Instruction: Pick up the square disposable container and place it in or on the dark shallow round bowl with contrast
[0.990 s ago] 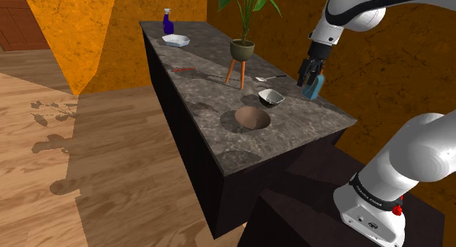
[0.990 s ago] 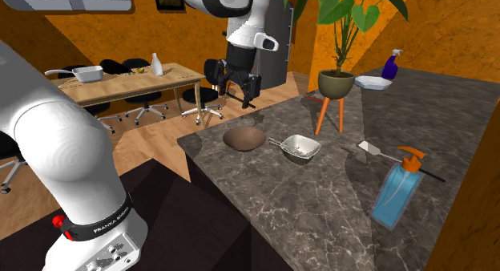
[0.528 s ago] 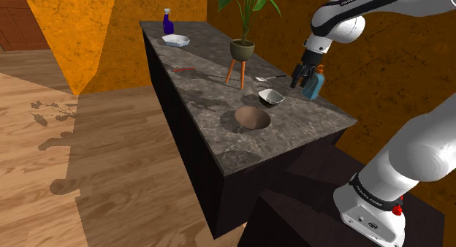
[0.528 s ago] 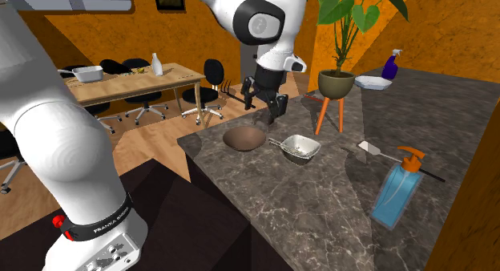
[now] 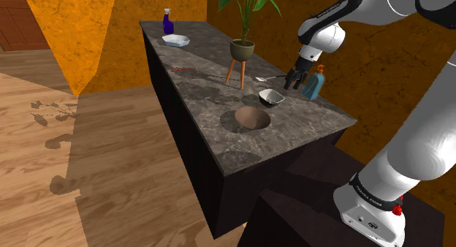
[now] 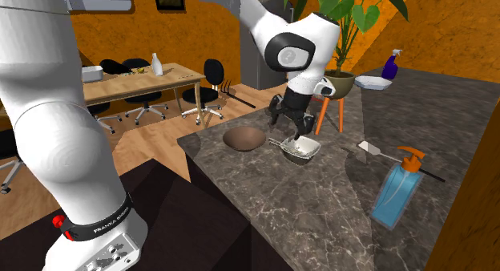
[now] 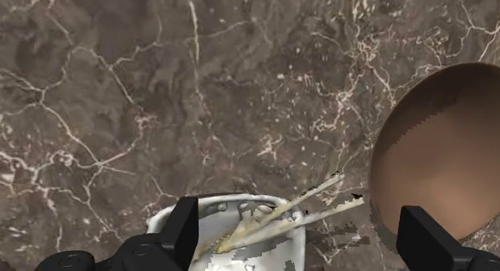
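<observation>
A white dish (image 5: pixel 175 39) (image 6: pixel 372 82) sits at the far end of the dark marble counter (image 5: pixel 307 128), beside a purple spray bottle (image 5: pixel 167 22). The square container (image 5: pixel 271 97) (image 6: pixel 300 149), white inside, stands near the middle of the counter with thin pale sticks lying in it (image 7: pixel 280 217). My gripper (image 5: pixel 293 83) (image 6: pixel 292 133) (image 7: pixel 303 245) hovers just above this container. It is open, its fingers wide apart with nothing held. It is close to the square container.
A brown round bowl (image 5: pixel 252 118) (image 6: pixel 243 137) (image 7: pixel 445 165) lies next to the square container. A potted plant on orange legs (image 5: pixel 242 50), a spoon-like utensil (image 5: pixel 267 78) and a blue spray bottle (image 5: pixel 315 85) (image 6: pixel 397 193) stand nearby. In the second exterior view, a table with chairs (image 6: pixel 132 81) stands beyond the counter.
The arm has swung down and toward the shoulder view's left, from high up on the brown bowl's side to just above the square container. The fingers have stayed open.
</observation>
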Available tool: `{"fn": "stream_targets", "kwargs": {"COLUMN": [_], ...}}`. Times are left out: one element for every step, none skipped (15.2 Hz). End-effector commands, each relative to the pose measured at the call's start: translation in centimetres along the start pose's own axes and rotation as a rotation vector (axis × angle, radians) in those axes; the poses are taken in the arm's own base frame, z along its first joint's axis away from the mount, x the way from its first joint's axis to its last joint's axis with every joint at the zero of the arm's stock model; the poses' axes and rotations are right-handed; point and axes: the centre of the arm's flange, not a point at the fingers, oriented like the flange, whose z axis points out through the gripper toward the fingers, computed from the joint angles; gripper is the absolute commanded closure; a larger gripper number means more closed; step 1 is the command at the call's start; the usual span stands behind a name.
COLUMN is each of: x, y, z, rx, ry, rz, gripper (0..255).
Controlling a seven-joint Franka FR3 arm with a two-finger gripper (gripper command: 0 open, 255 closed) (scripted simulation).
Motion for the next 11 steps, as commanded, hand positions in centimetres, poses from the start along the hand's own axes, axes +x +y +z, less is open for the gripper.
{"fn": "stream_targets", "kwargs": {"x": [1.5, 2.1, 2.8, 3.5, 4.1, 4.8, 5.5, 6.1, 6.8, 7.5, 7.5], "y": [1.9, 2.8, 3.8, 4.8, 5.8, 6.8, 7.8, 8.8, 9.7, 10.7, 10.8], "z": [1.1, 1.6, 2.2, 2.7, 3.2, 3.7, 4.3, 4.8, 5.3, 5.8, 5.9], "rx": [0.007, 0.01, 0.014, 0.018, 0.021, 0.025, 0.028, 0.032, 0.035, 0.039, 0.039], "ry": [0.016, 0.023, 0.03, 0.037, 0.044, 0.051, 0.059, 0.066, 0.073, 0.08, 0.081], "rz": [0.006, 0.01, 0.013, 0.017, 0.02, 0.024, 0.027, 0.031, 0.034, 0.038, 0.038], "gripper": [0, 0, 0, 0, 0, 0, 0, 0, 0, 0, 0]}}
